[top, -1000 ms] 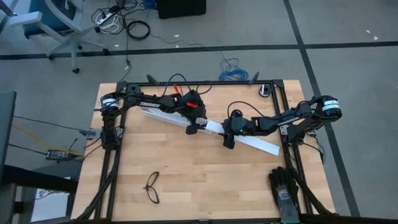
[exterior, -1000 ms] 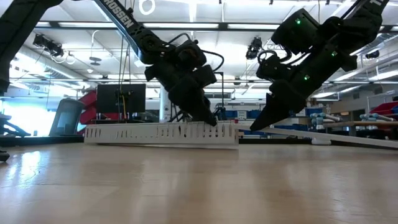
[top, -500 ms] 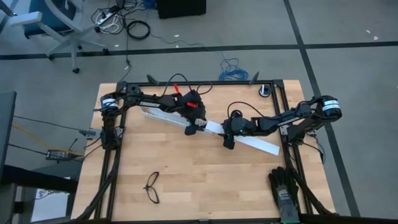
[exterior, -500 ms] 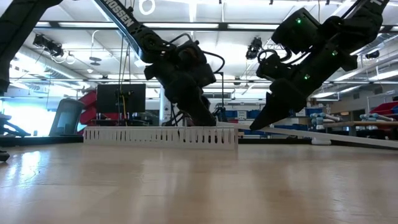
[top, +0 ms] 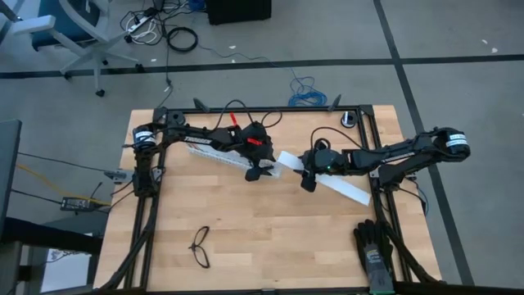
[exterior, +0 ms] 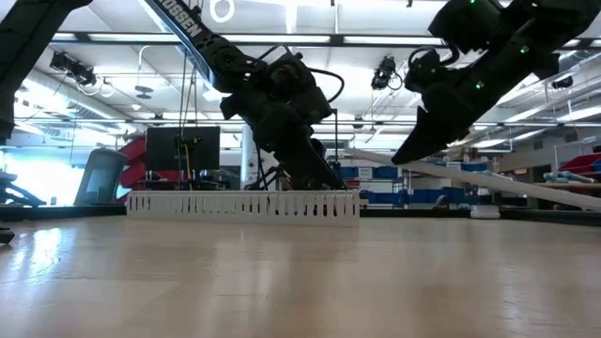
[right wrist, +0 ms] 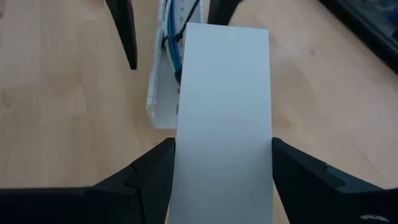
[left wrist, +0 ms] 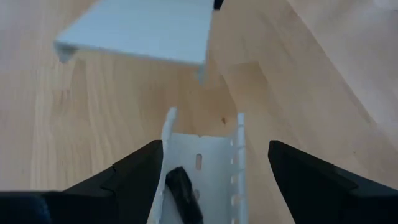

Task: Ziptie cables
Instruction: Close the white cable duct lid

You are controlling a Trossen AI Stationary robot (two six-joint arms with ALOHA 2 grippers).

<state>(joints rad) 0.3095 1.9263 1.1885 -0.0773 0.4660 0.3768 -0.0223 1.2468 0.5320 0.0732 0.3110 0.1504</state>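
A white slotted cable duct (top: 214,153) lies on the table, running from the far left toward the middle. The cables (right wrist: 176,37) show as blue wires inside it, and a dark piece (left wrist: 181,190) lies in its channel. My left gripper (left wrist: 216,146) is open, its fingers on either side of the duct's right end (top: 260,170); I cannot tell whether they touch it. My right gripper (top: 309,179) is shut on a wide flat white strip (top: 332,182), held right of the duct. The ziptie is around the wires in the duct. My right gripper pinches the white strip across its width, one finger (right wrist: 149,174) on each long edge (right wrist: 181,155), nearer the strip's duct-side end. The fingers slant down from the table's right side. The strip is tilted: its duct-side end (exterior: 352,155) is raised clear and the other end slopes down to the right.
Black thin-framed glasses (top: 201,246) lie near the front left of the table. A pair of black gloves (top: 375,246) lies at the front right corner. A small round thing (top: 350,120) sits at the far right. Bare wood lies across the near middle.
My right gripper has risen and drawn a little toward the table's right with the white strip. The strip's end by the duct has lifted clear above the duct's height, while its right end has stayed about where it was.
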